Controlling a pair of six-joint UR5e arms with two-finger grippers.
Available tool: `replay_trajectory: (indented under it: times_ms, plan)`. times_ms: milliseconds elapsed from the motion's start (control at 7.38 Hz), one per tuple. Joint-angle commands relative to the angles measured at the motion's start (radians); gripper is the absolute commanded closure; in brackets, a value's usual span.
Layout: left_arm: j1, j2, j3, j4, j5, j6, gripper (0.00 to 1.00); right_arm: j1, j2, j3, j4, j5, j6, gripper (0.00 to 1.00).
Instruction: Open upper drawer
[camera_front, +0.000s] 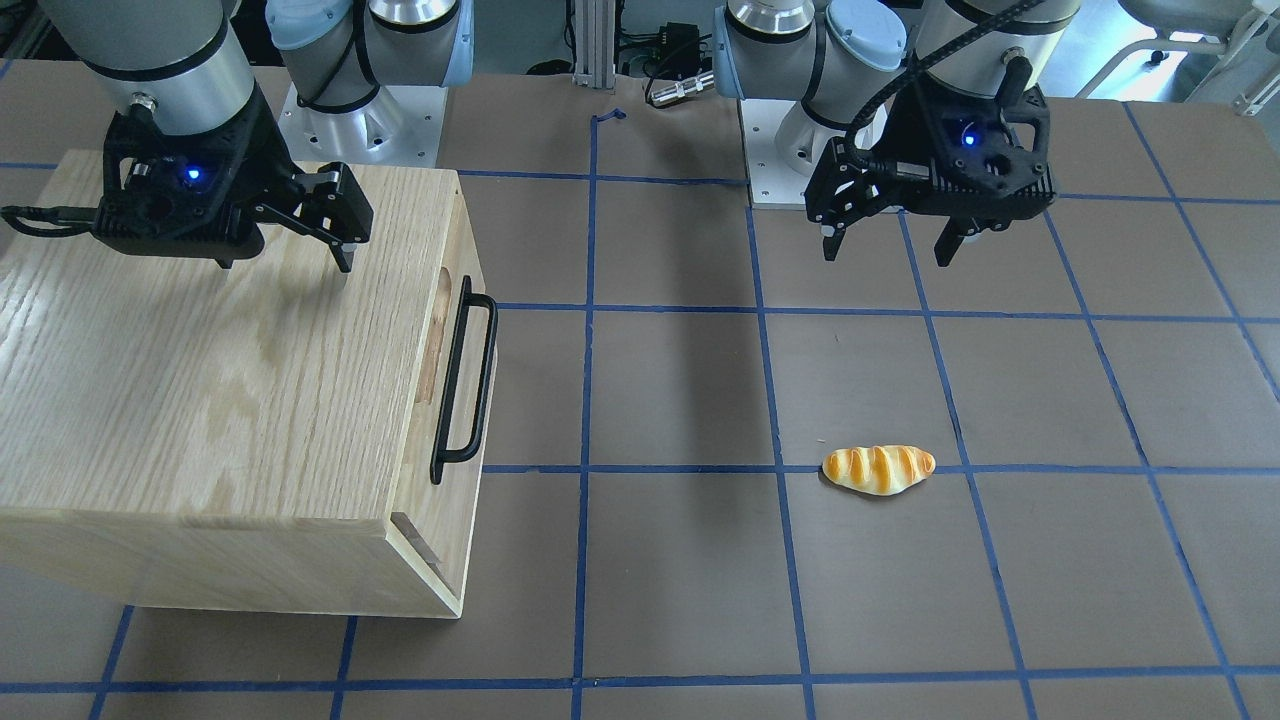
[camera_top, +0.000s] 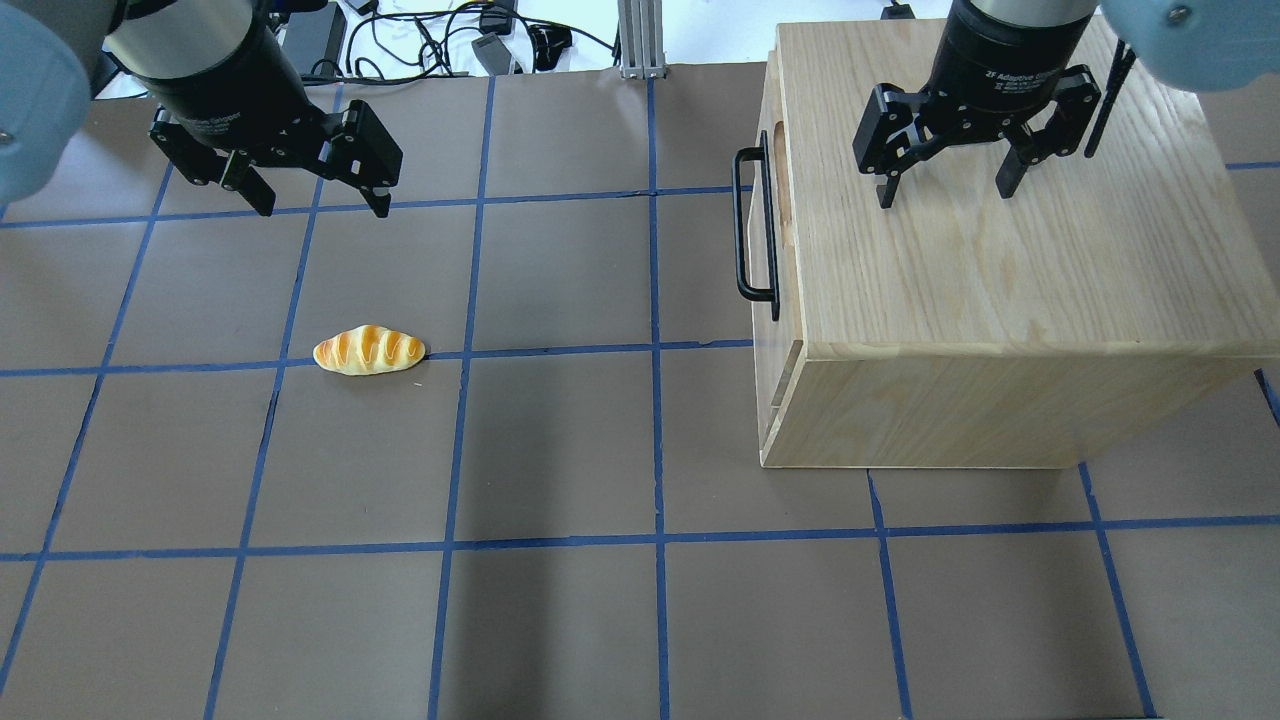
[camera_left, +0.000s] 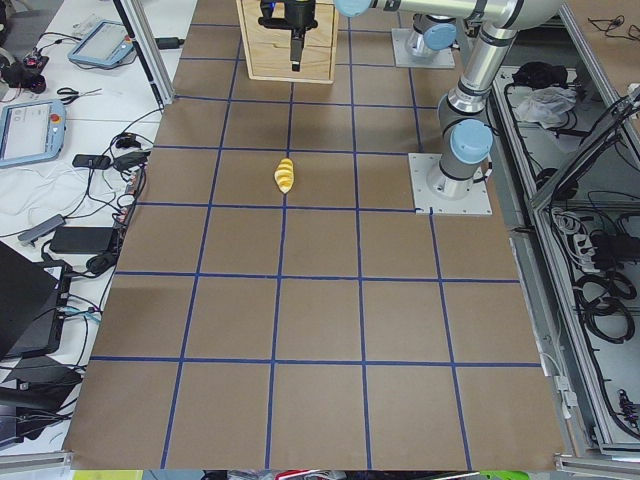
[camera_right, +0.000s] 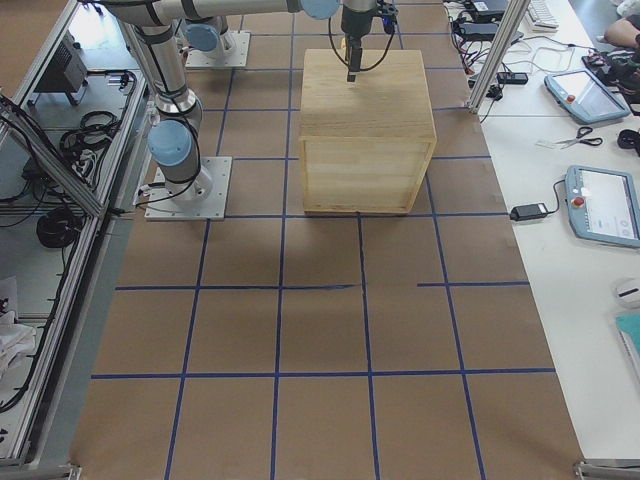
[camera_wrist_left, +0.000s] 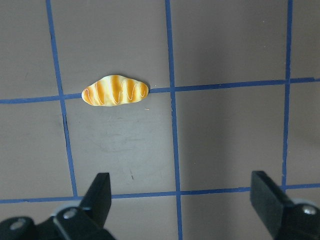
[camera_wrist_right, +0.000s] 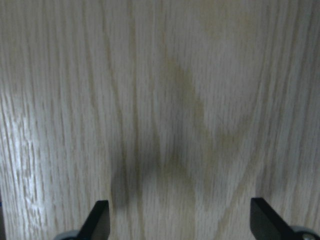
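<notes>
On the left half of the tabletop, the left gripper (camera_top: 325, 205) hangs in the air over the brown table (camera_top: 560, 440). Its two black fingers (camera_wrist_left: 101, 192) are spread wide apart and hold nothing. A little way from it, a small toy bread roll (camera_top: 369, 351) lies flat on the table, right beside a blue tape line (camera_top: 560, 350). The roll is yellow with orange stripes, and nothing touches it. Next comes a bare stretch of table in the middle, with more blue lines that make big squares. Then, on the right half of the tabletop, stands a big wooden cabinet (camera_top: 1000, 270). Its front looks toward the left end of the table. The upper drawer (camera_top: 775, 110) sits at the top of that front. It looks pushed all the way in, level with the rest of the front. A long black bar handle (camera_top: 752, 225) sticks out from the drawer, and there is a long notch (camera_top: 781, 170) in the pale wood just behind the bar. Nothing touches the handle. The right gripper (camera_top: 945, 195) hangs above the flat top of the cabinet, back from the front edge. Its fingers (camera_wrist_right: 100, 217) are spread wide too, and they hold nothing. The right wrist view shows only wood grain and a dark shadow under it.
</notes>
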Motion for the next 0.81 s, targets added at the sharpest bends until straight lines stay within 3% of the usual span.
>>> replay_trajectory:
  times_ms: [0, 677]
  plan:
    - [0.0, -0.002, 0.002, 0.004, -0.018, -0.001, 0.0, 0.0, 0.0, 0.001, 0.0, 0.0, 0.0, 0.0]
    - [0.002, 0.001, 0.0, 0.006, -0.028, 0.001, 0.0, -0.001, 0.0, 0.0, 0.0, 0.0, 0.0, 0.0]
